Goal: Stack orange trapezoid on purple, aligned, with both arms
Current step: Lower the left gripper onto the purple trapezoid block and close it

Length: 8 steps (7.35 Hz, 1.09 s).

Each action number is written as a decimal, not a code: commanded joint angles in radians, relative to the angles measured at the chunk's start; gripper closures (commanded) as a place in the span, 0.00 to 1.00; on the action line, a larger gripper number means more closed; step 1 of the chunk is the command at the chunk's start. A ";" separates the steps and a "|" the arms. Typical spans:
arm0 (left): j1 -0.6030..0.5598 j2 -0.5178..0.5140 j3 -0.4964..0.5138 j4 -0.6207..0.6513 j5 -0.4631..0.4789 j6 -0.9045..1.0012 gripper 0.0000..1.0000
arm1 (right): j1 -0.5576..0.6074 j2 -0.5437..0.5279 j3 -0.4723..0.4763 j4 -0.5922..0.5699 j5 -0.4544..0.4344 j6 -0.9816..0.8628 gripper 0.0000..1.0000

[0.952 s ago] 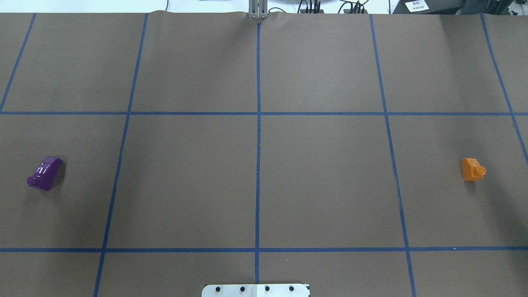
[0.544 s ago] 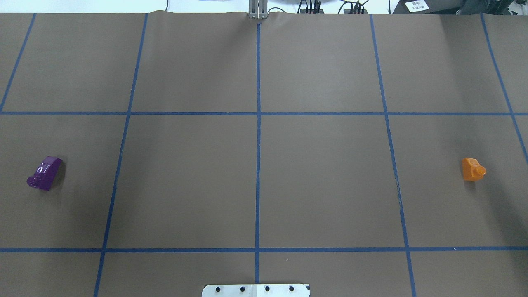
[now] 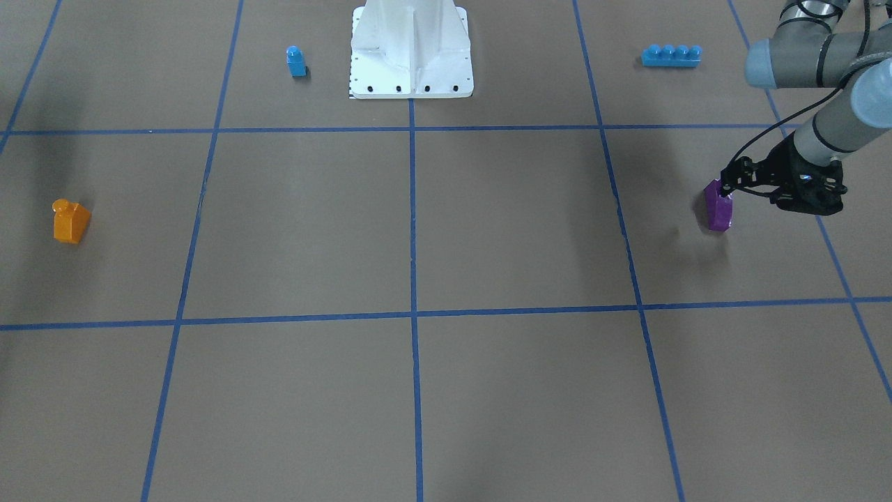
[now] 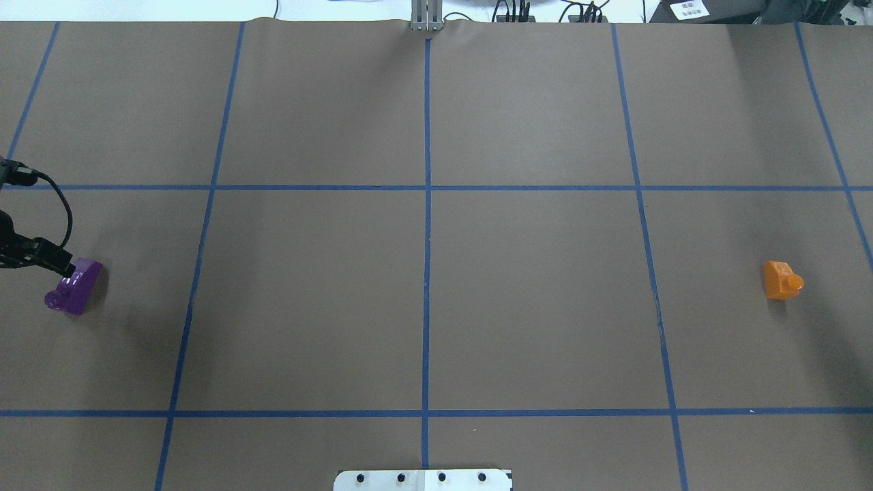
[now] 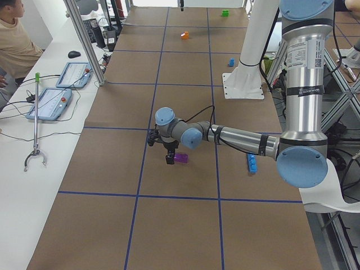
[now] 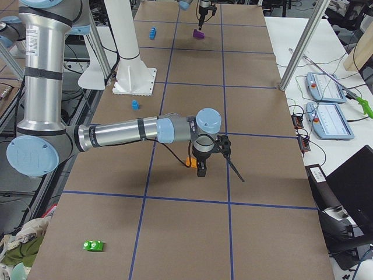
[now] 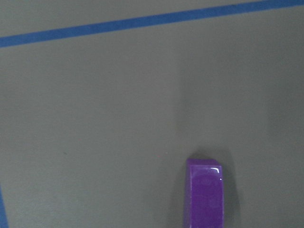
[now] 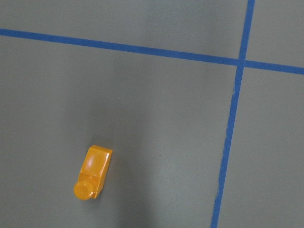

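The purple block [image 4: 74, 286] lies on its side at the table's left, also in the front-facing view [image 3: 718, 205] and the left wrist view [image 7: 205, 194]. My left gripper [image 4: 63, 266] [image 3: 728, 187] hangs just beside and above it at its far end, jaws apart, holding nothing. The orange trapezoid [image 4: 781, 280] lies at the table's right, stud sideways, also in the right wrist view [image 8: 92, 172]. My right gripper [image 6: 202, 169] hovers close by it [image 6: 188, 163], seen only from the side; I cannot tell if it is open.
A small blue single-stud block [image 3: 296, 61] and a long blue four-stud brick [image 3: 671, 56] stand near the white robot base [image 3: 411, 49]. A green block [image 6: 93, 245] lies at the right end of the brown table with its blue tape grid [image 4: 427, 273].
My left gripper has come into the overhead view from the left edge and now sits next to the purple block. Neither block has moved.
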 commanded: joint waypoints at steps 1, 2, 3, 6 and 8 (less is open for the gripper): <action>0.080 0.001 0.005 -0.012 0.020 -0.011 0.05 | -0.003 -0.003 -0.003 0.001 0.006 0.002 0.00; 0.092 0.001 0.018 -0.009 0.020 -0.014 0.45 | -0.003 -0.003 -0.001 0.001 0.009 0.000 0.00; 0.094 0.001 0.026 -0.009 0.020 -0.012 0.69 | -0.003 -0.003 0.000 0.001 0.021 0.000 0.00; 0.093 -0.013 0.010 -0.001 -0.001 -0.059 1.00 | -0.003 0.003 0.002 0.002 0.029 -0.009 0.00; 0.093 -0.104 -0.041 0.080 -0.030 -0.130 1.00 | -0.003 0.002 0.006 0.004 0.032 -0.006 0.00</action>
